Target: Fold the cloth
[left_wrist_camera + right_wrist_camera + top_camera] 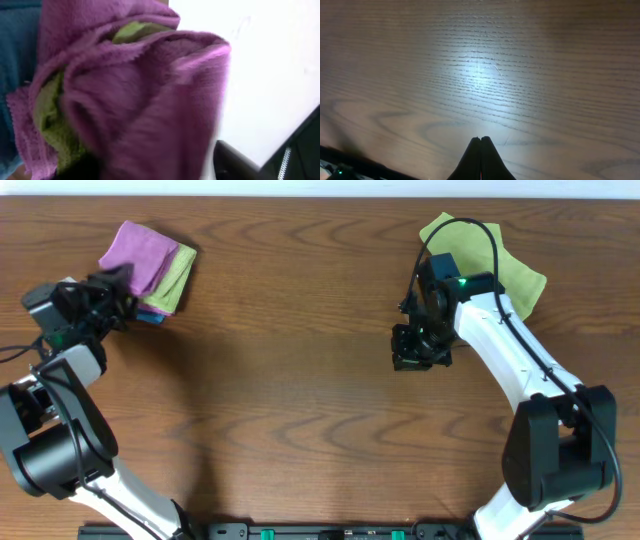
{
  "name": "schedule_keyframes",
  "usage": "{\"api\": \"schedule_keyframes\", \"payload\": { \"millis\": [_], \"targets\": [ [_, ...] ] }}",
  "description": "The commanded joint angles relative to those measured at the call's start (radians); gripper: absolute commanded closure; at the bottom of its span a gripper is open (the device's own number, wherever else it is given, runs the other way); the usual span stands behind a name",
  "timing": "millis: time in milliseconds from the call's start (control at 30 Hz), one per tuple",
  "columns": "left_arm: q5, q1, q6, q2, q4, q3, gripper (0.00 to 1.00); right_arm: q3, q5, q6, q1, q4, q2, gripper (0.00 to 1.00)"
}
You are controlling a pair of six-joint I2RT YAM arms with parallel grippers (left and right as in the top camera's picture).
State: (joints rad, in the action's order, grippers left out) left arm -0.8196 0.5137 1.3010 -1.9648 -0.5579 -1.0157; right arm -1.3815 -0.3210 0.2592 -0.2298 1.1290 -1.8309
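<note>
The purple cloth [138, 252] lies folded on top of a stack at the far left of the table. In the left wrist view the purple cloth [150, 100] fills most of the frame, bunched and very close. My left gripper [112, 283] is at the cloth's near left edge. Its fingers sit apart, with one dark finger [235, 160] showing at the lower right, and the cloth lies between them. My right gripper [418, 352] is shut and empty, just above bare table in the right wrist view [480, 140].
A light green cloth [178, 278] and a blue cloth [152, 317] lie under the purple one, and both show in the left wrist view [50, 120] [15, 45]. Another light green cloth [515, 280] lies at the far right, behind the right arm.
</note>
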Motion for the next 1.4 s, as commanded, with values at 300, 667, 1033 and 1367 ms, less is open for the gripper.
{"api": "schedule_keyframes", "payload": {
  "millis": [300,667,1033,1367],
  "targets": [
    [-0.154,0.173,-0.04,-0.009,-0.003,-0.023,0.03,-0.019,0.003,0.01,-0.026,-0.002,0.017,0.99],
    [-0.264,0.275,-0.115,0.005,0.029,-0.022,0.04,-0.019,0.007,0.009,-0.059,-0.009,0.017,0.99],
    [-0.394,0.422,-0.442,0.274,0.33,-0.022,0.04,-0.019,0.049,-0.014,-0.059,0.012,0.019,0.98],
    [-0.289,0.177,-0.874,0.635,0.853,-0.022,0.04,-0.019,0.048,-0.066,-0.059,0.043,0.05,0.98]
  ]
}}
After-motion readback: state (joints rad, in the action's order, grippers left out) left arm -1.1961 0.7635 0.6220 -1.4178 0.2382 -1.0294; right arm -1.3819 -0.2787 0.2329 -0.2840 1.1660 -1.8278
